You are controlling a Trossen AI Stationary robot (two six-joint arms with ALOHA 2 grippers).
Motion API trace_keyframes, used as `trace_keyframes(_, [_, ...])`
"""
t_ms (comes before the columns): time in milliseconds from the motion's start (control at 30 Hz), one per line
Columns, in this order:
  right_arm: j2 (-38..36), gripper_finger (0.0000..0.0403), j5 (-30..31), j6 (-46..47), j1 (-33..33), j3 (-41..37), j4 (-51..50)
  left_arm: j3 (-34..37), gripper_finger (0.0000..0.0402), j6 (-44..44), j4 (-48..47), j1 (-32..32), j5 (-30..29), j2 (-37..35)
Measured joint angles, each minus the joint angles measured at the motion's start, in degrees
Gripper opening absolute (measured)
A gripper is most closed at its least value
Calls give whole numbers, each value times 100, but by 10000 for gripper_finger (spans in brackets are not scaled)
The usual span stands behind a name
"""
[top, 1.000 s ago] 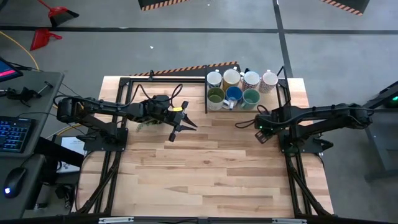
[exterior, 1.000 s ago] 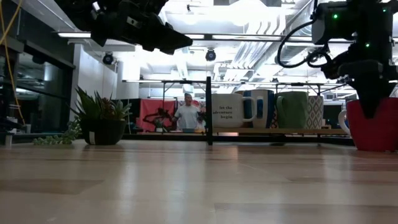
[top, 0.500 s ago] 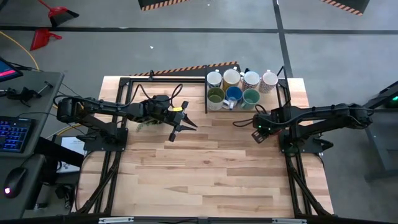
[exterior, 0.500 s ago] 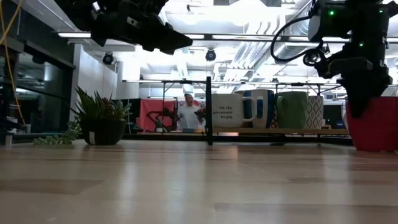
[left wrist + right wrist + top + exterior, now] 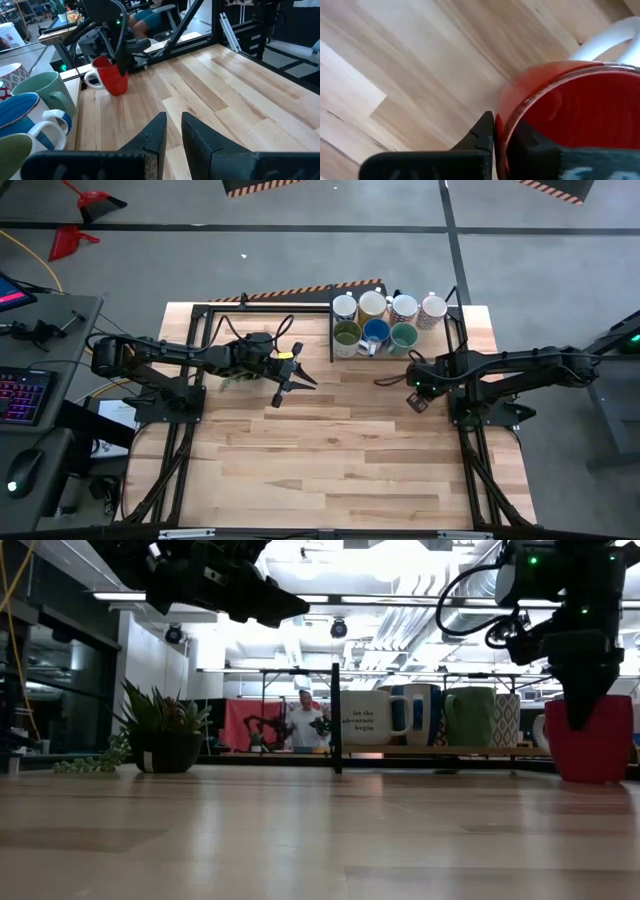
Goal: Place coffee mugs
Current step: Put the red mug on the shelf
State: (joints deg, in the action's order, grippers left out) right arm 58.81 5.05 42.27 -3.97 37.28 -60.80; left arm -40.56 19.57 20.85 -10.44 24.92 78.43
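A red coffee mug with a white handle stands upright on the wooden table, right of centre. My right gripper is over it, shut on its rim. Several other coffee mugs, white, cream, green, blue and teal, stand close together at the table's far edge. My left gripper hangs above the table left of centre. Its fingers stand a narrow gap apart with nothing between them. My right gripper pinches the red mug's rim between its two fingers, one finger outside the wall and the other inside the cup. The fingers come from above, pointing down. The mug sits upright with its base on the table.
A small potted plant stands on the table under my left arm. A black frame runs along the far edge and both sides. The near half of the table is bare wood. A person stands in the room behind.
My right gripper has shut on the red mug's rim and has gone a little toward the table's left edge. The mug has slid slightly that way with it and stays upright on the table.
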Motion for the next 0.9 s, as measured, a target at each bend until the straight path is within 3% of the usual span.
trace_keyframes(233, [2,3,-114,-1084,-4,0,-205,0,51,-2,-1,0,0,0])
trace_keyframes(433, [2,2,-314,-2810,225,3,-57,0,51,-15,-1,0,-2,0])
trace_keyframes(767, [2,1,-720,-3007,1128,20,117,0,51,-154,3,-2,0,0])
trace_keyframes(900, [7,1,-710,-2768,1526,17,737,0,51,-367,5,-2,0,0])
